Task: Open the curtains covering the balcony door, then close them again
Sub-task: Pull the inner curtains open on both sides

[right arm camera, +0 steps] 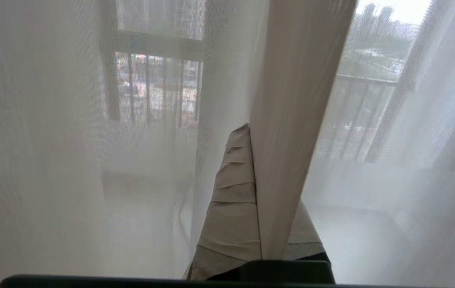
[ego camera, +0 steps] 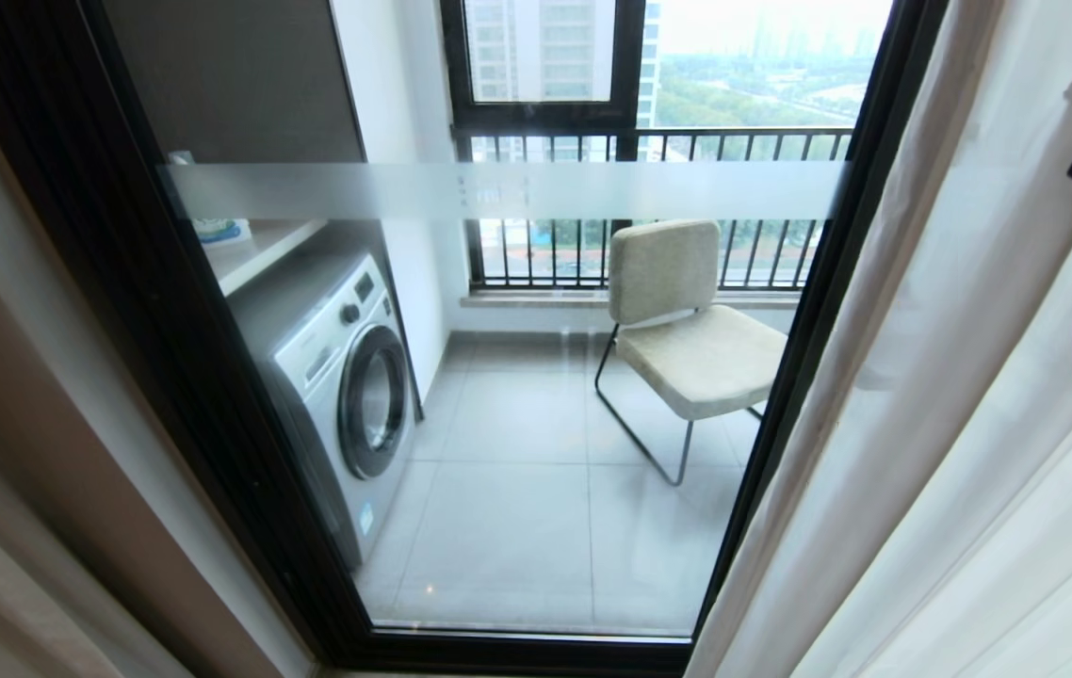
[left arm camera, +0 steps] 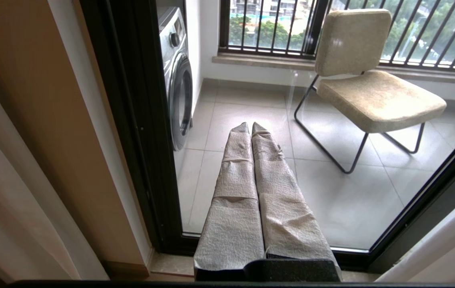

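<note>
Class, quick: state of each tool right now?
Left tool: closed, holding nothing, in front of the balcony door.
Right tool: closed on an edge fold of the curtains.

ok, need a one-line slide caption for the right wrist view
Right claw shut on a fold of the opaque cream-beige woven curtain, sheer white curtain layer all around, balcony railing faintly visible through it.
</note>
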Tool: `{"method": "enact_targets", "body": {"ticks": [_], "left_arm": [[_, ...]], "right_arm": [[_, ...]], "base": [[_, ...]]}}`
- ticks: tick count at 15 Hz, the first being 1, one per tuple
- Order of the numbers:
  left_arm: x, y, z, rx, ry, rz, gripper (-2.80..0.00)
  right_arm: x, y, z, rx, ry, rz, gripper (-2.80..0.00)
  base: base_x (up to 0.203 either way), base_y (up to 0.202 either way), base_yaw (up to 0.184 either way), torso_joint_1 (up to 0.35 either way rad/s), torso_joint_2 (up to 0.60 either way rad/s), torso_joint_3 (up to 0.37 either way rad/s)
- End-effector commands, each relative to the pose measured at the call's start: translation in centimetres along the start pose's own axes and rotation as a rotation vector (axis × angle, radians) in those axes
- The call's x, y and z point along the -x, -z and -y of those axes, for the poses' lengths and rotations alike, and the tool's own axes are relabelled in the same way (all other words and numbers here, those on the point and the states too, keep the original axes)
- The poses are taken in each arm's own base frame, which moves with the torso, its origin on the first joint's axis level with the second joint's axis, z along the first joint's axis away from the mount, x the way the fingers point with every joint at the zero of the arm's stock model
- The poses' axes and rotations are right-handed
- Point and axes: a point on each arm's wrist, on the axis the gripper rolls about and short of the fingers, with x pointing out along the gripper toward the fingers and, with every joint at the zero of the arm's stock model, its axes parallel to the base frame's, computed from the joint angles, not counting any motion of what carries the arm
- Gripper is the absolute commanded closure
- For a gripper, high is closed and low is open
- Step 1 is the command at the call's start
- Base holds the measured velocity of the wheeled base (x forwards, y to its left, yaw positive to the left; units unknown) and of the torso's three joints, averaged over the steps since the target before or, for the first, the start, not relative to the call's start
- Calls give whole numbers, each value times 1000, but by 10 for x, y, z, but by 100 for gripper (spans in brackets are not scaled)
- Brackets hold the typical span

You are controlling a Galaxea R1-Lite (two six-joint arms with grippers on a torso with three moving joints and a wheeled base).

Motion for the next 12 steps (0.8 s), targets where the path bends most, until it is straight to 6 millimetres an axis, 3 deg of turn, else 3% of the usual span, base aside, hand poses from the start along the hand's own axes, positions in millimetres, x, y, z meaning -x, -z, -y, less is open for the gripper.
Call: {"method": "enact_targets", "body": {"ticks": [1,12], "left_arm": [[0,0,0,1,-1,1,0],[0,0,0,3,-2,1,0]], "right_arm": [[-1,2,2,2,5,-8,0],[-1,6,1,-16,5,-21,0]], "base": [[0,0,0,0,0,0],[0,0,0,0,0,0]]}}
